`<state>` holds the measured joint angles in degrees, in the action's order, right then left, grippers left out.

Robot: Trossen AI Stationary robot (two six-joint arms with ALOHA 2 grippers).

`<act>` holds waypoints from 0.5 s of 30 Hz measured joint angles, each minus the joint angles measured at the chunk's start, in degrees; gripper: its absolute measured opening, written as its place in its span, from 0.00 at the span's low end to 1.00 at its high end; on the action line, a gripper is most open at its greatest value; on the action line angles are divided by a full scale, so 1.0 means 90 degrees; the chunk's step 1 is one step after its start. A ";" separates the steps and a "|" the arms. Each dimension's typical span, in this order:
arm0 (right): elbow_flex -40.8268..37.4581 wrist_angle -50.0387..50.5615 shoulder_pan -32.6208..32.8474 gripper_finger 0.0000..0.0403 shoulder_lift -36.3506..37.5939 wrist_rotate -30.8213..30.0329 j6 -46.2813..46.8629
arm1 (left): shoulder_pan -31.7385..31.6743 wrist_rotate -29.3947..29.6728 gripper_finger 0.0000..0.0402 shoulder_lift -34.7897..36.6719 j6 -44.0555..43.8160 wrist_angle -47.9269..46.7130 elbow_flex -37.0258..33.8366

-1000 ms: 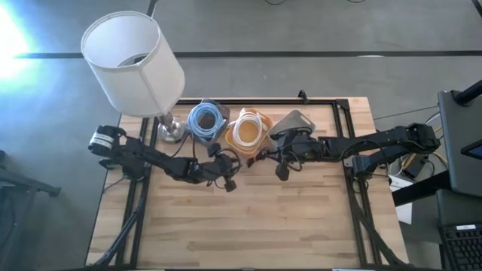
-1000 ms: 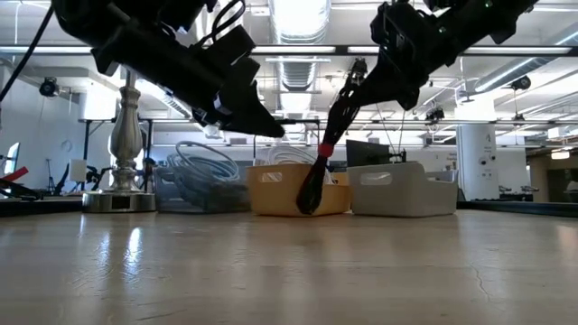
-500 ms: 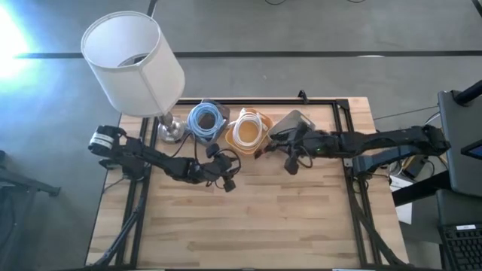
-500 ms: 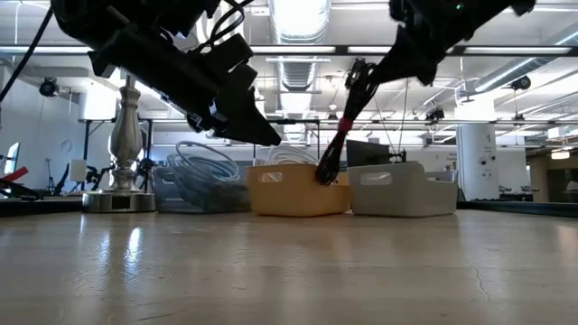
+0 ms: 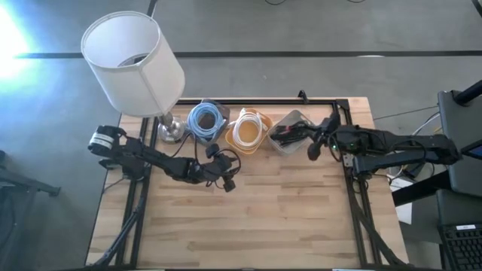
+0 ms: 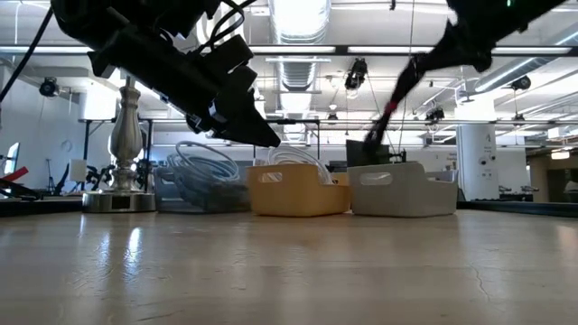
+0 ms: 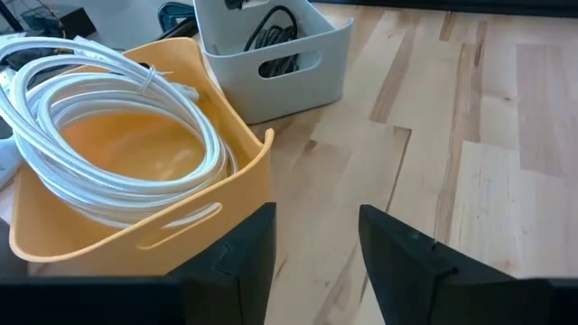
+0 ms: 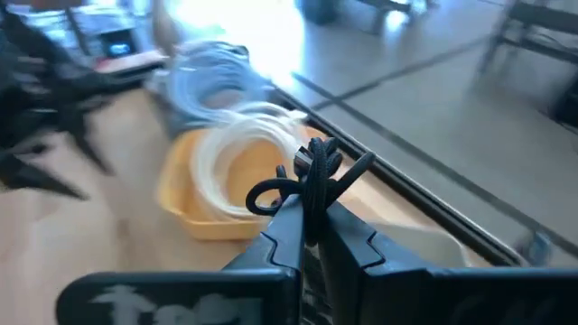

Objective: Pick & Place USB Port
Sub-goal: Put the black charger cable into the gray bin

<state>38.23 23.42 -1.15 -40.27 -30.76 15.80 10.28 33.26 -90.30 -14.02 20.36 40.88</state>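
My right gripper (image 5: 316, 143) is shut on a bundled black USB cable (image 5: 290, 134) with a red mark. It is above the right side of the grey bin (image 5: 295, 119) at the table's far edge. In the low view the cable (image 6: 390, 106) slants down from the gripper (image 6: 442, 45) to behind the bin's wall (image 6: 402, 191). My left gripper (image 5: 226, 178) is open and empty. It hovers in front of the yellow bin (image 7: 135, 181), which holds a white cable coil. My right gripper pinches the bundled cable between its two fingers, near the bundle's upper, looped end (image 8: 312, 176). The bundle hangs slanting below the gripper, clear of the table. Its lower end (image 6: 372, 144) dips behind the grey bin's rim.
A lamp with a white shade (image 5: 132, 60) stands at the far left on a metal base (image 6: 117, 194). A clear bin with a blue cable coil (image 5: 205, 119) sits beside the yellow bin. The grey bin holds another black cable (image 7: 271, 32). The near half of the wooden table (image 5: 256, 226) is bare.
My right gripper has gone up and toward the table's right edge with the cable still in its hold. The cable hung in front of the yellow bin and now hangs over the grey bin, its lower end higher than before.
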 joint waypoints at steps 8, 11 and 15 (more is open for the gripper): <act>-0.1053 -0.0528 -0.0756 0.04 0.0082 0.0526 0.0588 | -0.0007 0.0000 0.41 0.0000 -0.0010 0.0002 0.0000; -0.1446 -0.1155 -0.1022 0.04 -0.0046 0.1084 0.0757 | -0.0007 0.0000 0.41 0.0000 -0.0048 0.0008 0.0000; -0.1847 -0.2113 -0.1284 0.04 -0.0244 0.1686 0.0728 | -0.0007 0.0000 0.41 0.0000 -0.0143 0.0015 0.0000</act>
<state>21.61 4.40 -12.70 -42.46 -15.59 22.35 10.22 33.26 -90.30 -15.31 20.49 40.88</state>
